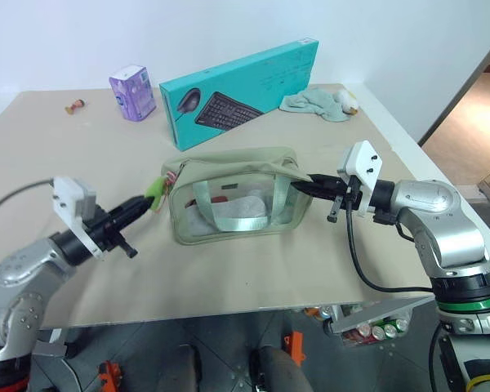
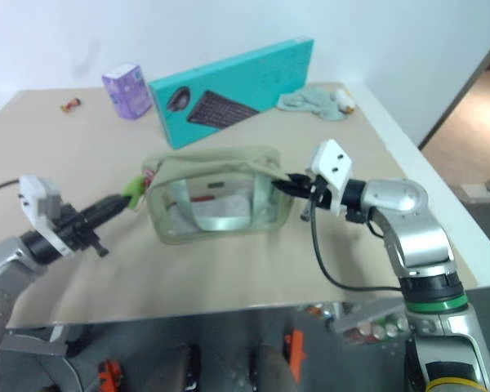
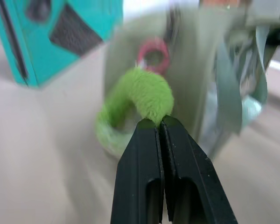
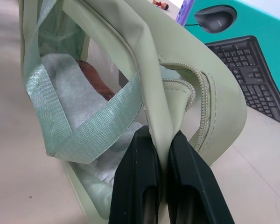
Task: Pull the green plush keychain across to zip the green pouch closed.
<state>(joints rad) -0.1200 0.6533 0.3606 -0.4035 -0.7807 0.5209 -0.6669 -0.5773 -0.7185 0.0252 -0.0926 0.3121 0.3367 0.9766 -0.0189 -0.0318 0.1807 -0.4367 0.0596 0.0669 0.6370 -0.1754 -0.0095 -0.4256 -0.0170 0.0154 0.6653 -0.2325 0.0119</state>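
The green pouch stands in the middle of the table, its clear side window and webbing strap facing me. The green plush keychain hangs at the pouch's left end on a pinkish-red cord. My left gripper is shut on the plush ring; in the left wrist view the two black fingers pinch the fuzzy loop. My right gripper is shut on the pouch's right end, pinching a fold of sage fabric beside the open zipper teeth.
A teal keyboard box stands behind the pouch. A purple carton is at the back left, with a small red item further left. A pale mint rag lies at the back right. The table's right edge runs close to my right arm.
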